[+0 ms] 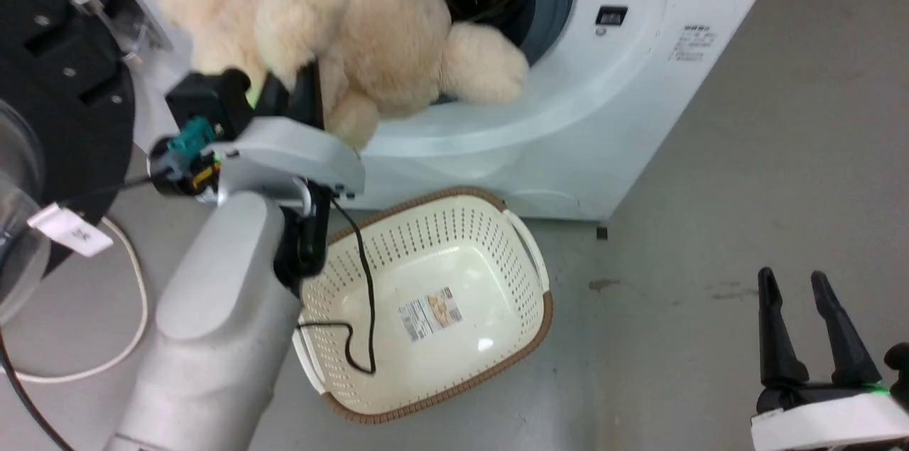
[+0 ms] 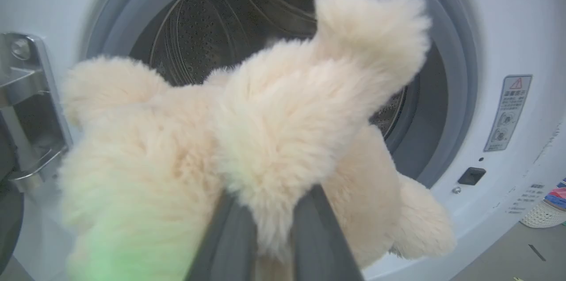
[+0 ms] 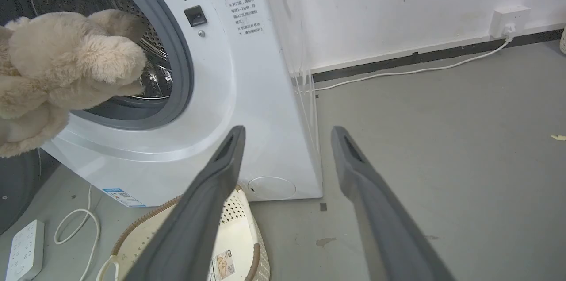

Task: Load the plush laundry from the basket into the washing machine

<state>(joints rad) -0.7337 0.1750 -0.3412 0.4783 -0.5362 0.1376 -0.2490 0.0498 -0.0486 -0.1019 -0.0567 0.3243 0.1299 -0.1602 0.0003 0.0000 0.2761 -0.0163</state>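
Left hand (image 2: 272, 201) clamps the teddy bear (image 1: 376, 32), partway into the washing machine (image 1: 603, 117); basket (image 1: 426, 238) empty; right hand (image 1: 793, 280) spread. Release inside remains.

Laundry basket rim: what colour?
Brown woven-look rim on the cream perforated plastic laundry basket; head view shows it best.

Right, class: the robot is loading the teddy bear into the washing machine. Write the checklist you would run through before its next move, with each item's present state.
1. Left hand shut on the teddy bear: ok.
2. Door swung clear of the porthole: ok.
3. Bear wholly inside the drum: not ok, limbs overhang the gasket.
4. Basket holds only its label: ok.
5. Right hand open, away from the washing machine: ok.
6. Drum free of other items: cannot tell, bear hides much.
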